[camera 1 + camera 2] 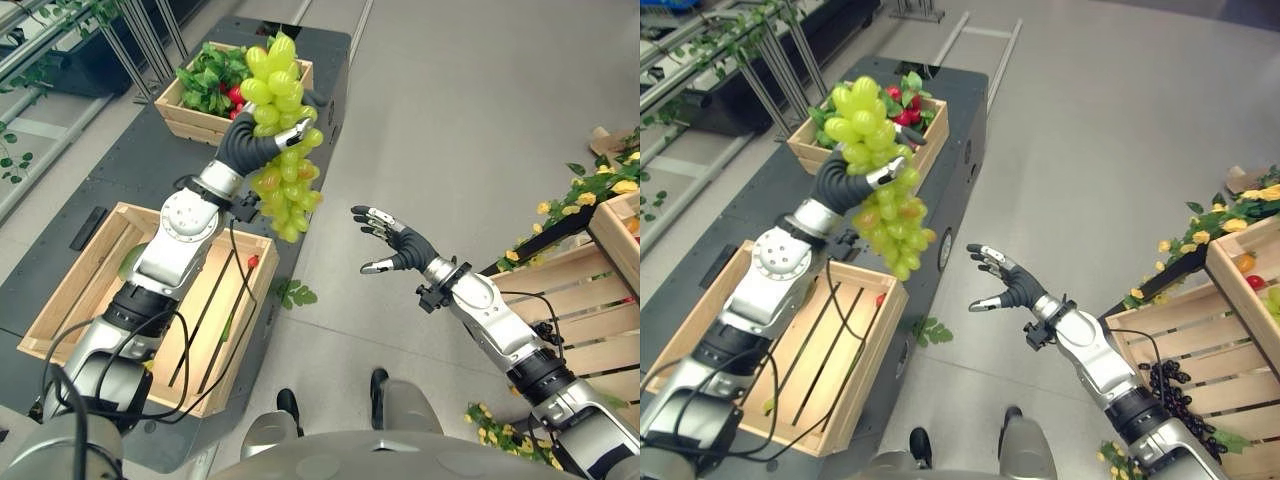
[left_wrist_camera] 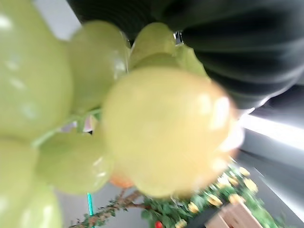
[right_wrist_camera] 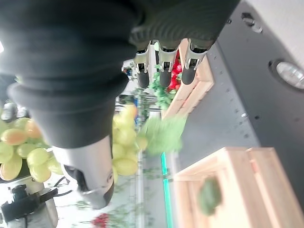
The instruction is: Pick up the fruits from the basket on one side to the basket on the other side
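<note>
Aloft, left hand [image 1: 262,140] gripping grapes [image 1: 283,150] (green)

Green grapes [image 2: 161,128] close — hand [image 2: 237,42] cover beside.

No legible text, labels, numbers or signs anywhere. Wooden crates [image 1: 230,340] plain, no stamps or markings readable. Dark platform [image 1: 320,90] beneath them carries no readable print. Grapes [image 1: 283,150] untagged.
</note>
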`<state>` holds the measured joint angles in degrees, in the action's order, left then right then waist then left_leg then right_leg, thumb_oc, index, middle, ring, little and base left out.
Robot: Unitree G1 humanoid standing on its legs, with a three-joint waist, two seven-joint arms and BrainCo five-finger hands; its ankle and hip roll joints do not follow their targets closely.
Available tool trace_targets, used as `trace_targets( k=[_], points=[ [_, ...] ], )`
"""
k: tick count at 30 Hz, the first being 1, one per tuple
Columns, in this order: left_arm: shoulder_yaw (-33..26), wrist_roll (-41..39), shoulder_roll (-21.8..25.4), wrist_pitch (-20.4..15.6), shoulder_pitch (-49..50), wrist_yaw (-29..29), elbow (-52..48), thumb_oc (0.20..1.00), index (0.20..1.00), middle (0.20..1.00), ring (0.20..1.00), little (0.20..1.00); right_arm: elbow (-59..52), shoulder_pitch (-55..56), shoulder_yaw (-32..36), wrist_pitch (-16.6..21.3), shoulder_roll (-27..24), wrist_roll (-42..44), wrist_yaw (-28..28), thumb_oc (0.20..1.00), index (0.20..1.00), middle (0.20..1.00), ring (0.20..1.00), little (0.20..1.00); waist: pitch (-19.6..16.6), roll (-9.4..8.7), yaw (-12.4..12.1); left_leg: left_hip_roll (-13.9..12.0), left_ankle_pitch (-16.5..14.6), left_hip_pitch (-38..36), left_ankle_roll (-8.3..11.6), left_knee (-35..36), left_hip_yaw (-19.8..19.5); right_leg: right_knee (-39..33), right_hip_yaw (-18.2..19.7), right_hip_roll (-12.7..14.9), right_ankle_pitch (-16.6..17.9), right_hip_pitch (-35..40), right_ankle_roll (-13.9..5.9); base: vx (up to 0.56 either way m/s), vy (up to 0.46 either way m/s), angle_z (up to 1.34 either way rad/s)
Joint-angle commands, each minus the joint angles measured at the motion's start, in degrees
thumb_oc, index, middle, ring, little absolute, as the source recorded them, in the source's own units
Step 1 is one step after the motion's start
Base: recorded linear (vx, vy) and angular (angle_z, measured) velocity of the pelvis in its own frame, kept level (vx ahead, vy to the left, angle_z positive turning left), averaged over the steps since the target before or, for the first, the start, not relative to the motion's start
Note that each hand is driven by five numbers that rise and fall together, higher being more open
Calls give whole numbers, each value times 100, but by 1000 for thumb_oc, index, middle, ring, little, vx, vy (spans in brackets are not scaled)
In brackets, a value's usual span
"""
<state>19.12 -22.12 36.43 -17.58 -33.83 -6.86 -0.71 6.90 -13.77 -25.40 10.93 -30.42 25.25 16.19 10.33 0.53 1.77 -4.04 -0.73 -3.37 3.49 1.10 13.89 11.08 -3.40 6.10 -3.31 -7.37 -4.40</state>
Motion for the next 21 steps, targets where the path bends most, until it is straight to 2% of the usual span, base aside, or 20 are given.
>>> trace_targets(
  k=[1,2,7,8,16,21],
  points=[
    [51,-269,51,-364,-435,-92,-133,200,200,200,200,200,-319,-199,-101,90,277,633,203,1000,1000,1000,1000,1000,-496,-372,-14,299,-29,178,-182,87,-83,-512,103,149,506,286,-682,93,-132,-40],
    [135,-285,48,-360,-495,-119,-74,200,200,200,200,200,-382,-177,-132,24,245,727,215,1000,1000,1000,1000,1000,-618,-397,37,260,13,100,-126,153,-33,-824,224,84,605,424,-685,94,-133,-26],
    [215,-345,78,-330,-587,-233,-90,200,200,200,200,200,-583,-177,-112,-45,166,915,275,1000,1000,1000,1000,1000,-711,-399,84,182,59,-56,-34,205,0,-1134,130,64,696,668,-673,78,-98,-22],
    [313,-426,34,-329,-670,-250,-65,200,200,200,200,200,-656,-285,-108,-8,168,1027,167,1000,1000,1000,1000,1000,-745,-383,137,122,80,-97,39,136,-11,-1174,93,43,685,758,-629,73,-103,2],
    [365,-543,-182,-287,-610,-249,-200,200,200,200,200,200,-561,-445,113,87,352,1182,-270,1000,1000,1000,1000,1000,-873,-312,204,40,94,-314,105,188,-4,-1256,30,-46,618,979,-529,64,-44,5],
    [386,-582,-233,-273,-581,-278,-259,200,200,200,200,200,-528,-552,163,94,390,1271,-314,1000,1000,1000,1000,1000,-906,-291,183,21,70,-365,117,149,-21,-1272,24,-59,589,1058,-503,22,-10,1]
  ],
)
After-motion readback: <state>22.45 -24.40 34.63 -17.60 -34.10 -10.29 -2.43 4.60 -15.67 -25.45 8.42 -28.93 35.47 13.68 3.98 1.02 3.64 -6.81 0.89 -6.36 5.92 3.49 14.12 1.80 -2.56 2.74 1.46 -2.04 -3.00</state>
